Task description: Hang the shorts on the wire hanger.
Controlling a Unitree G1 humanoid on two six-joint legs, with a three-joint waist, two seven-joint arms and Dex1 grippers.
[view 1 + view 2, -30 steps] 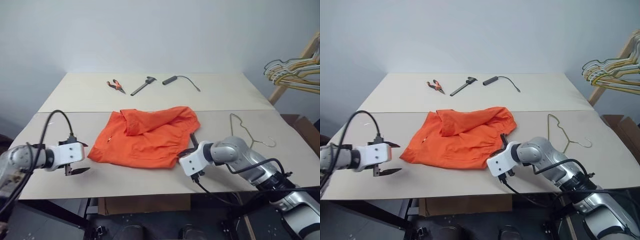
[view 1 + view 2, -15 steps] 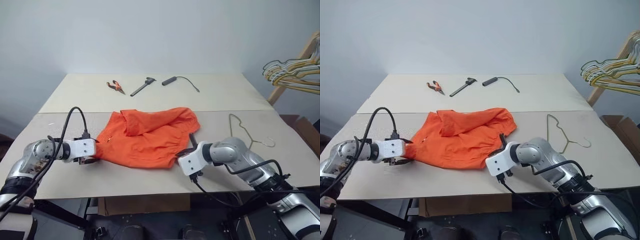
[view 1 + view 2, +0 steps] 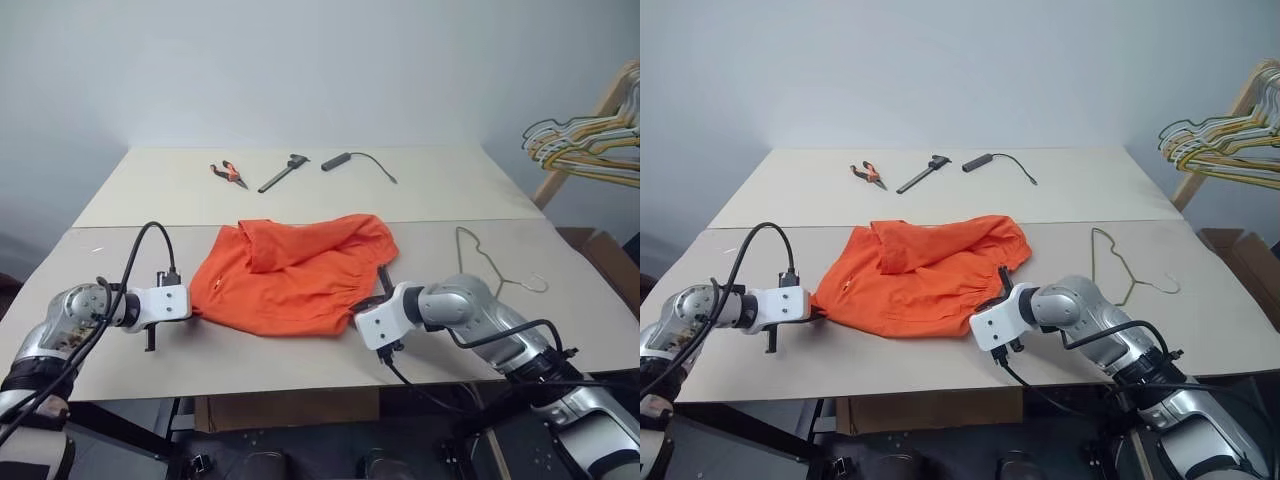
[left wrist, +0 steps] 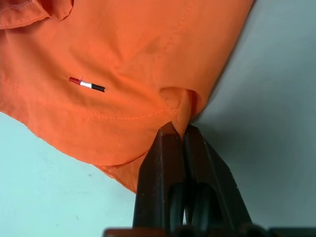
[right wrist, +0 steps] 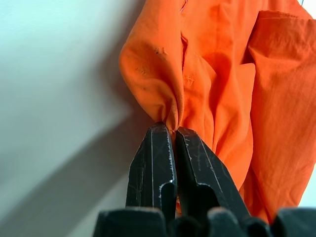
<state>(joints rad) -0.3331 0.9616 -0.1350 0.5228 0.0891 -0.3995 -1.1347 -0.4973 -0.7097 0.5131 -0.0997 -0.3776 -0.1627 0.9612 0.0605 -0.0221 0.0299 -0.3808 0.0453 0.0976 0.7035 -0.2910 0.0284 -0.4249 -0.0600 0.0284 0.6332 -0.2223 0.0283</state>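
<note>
The orange shorts (image 3: 295,270) lie crumpled in the middle of the near table. My left gripper (image 4: 178,129) is shut on a pinch of fabric at their left edge, near a small striped tag (image 4: 86,84). At the shorts' right front corner, my right gripper (image 5: 170,129) is shut on a gathered fold. The wire hanger (image 3: 487,262), thin and pale, lies flat on the table to the right of the shorts, just behind my right arm.
On the far table lie orange-handled pliers (image 3: 230,173), a dark tool (image 3: 283,171) and a black stick with a cable (image 3: 352,162). A bunch of coloured wire hangers (image 3: 585,145) hangs on a wooden rack at the right. A cardboard box (image 3: 600,255) stands beyond the table's right edge.
My left gripper came in from the left with jaws open, reached the shorts' left edge and shut on the fabric. The right gripper kept its grip in place.
</note>
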